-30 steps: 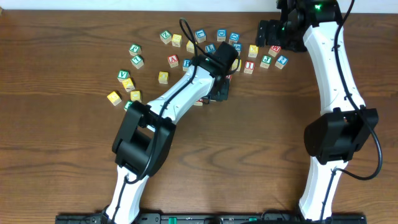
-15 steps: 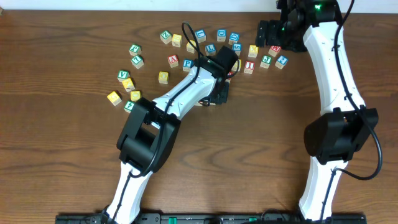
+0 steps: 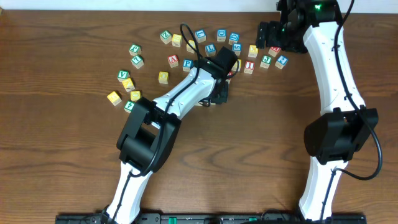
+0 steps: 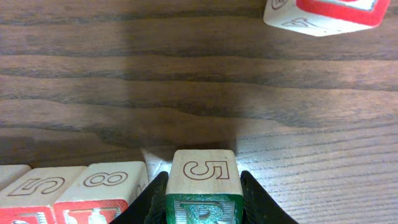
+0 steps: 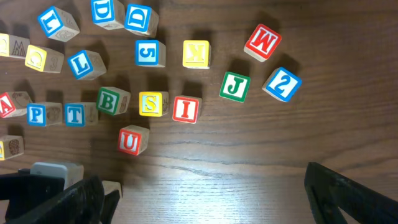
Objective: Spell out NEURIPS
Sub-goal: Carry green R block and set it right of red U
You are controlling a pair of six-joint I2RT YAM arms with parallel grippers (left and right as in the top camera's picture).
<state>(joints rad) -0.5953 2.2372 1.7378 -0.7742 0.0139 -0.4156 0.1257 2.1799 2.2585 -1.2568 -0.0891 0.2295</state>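
My left gripper is shut on the green R cube, held low over the table with a 5 on its upper face. Just left of it stands a cube with a red U, beside another red-faced cube. In the overhead view the left gripper covers this row. The red I, yellow S and blue P lie loose among other cubes. My right gripper hangs open above bare wood, near a loose red U cube.
Several other letter cubes are scattered along the back of the table: T, green B, J, 2, M. More cubes sit at the left, including a yellow one. A red cube lies ahead of the left gripper.
The left arm's elbow has shifted slightly to the right. Its gripper stays by the row with the R cube. The right arm has not moved.
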